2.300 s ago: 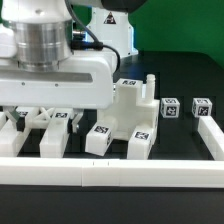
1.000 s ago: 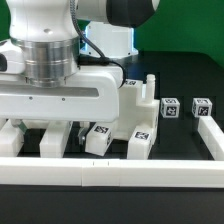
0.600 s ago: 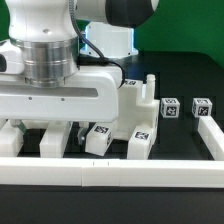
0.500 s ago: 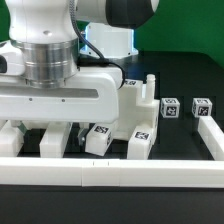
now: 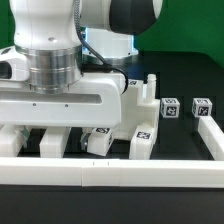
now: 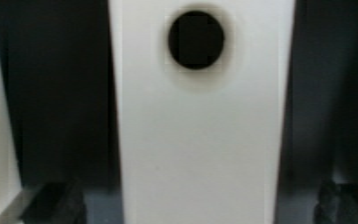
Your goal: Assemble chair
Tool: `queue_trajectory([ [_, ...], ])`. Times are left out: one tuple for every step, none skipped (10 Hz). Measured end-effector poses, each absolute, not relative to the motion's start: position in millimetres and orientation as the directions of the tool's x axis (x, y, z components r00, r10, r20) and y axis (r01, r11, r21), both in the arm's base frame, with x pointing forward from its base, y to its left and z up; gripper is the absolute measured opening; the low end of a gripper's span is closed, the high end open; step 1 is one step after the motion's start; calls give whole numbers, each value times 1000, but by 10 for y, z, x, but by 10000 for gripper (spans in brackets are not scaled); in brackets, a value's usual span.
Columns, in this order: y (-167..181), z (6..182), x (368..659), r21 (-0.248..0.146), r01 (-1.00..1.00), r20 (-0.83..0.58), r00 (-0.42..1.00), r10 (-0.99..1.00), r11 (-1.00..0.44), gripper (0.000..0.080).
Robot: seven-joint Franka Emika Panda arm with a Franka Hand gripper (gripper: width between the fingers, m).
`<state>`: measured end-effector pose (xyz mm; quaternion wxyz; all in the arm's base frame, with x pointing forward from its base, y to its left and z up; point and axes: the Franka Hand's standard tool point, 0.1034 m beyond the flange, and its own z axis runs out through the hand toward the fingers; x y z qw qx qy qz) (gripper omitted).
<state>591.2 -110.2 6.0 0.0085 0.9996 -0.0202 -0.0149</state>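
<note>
White plastic: chair post with oval hole, lying under the arm beside other loose chair parts. Gripper straddles it, jaws apparently spread, not clamping. Step judged: picking up post. Next: centre, close squarely.

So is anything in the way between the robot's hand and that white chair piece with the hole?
No, nothing that I can see. In the wrist view the white post with the dark hole sits right in the middle of the open gripper, with only a bare dark gap on each side.
</note>
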Motion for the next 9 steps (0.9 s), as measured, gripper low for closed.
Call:
queue_trajectory([
  [-1102,60,5912,18,-40,-29,999,-41,-999,535],
  [-1102,60,5912,18,-40,-29,999,-41,-999,400],
  [-1103,63,5914,18,-40,-29,999,-41,-999,284],
  [-1103,62,5913,18,-40,-29,999,-41,-999,284],
  [-1112,62,5912,18,-39,-29,999,-40,-999,284],
  [-1146,68,5906,17,-39,-28,999,-39,-999,284],
  [-1180,105,5903,15,-42,-26,999,-42,-999,284],
  [-1198,180,5905,11,-46,-20,999,-46,-999,284],
  [-1222,260,5890,6,-48,-21,999,-48,-999,284],
])
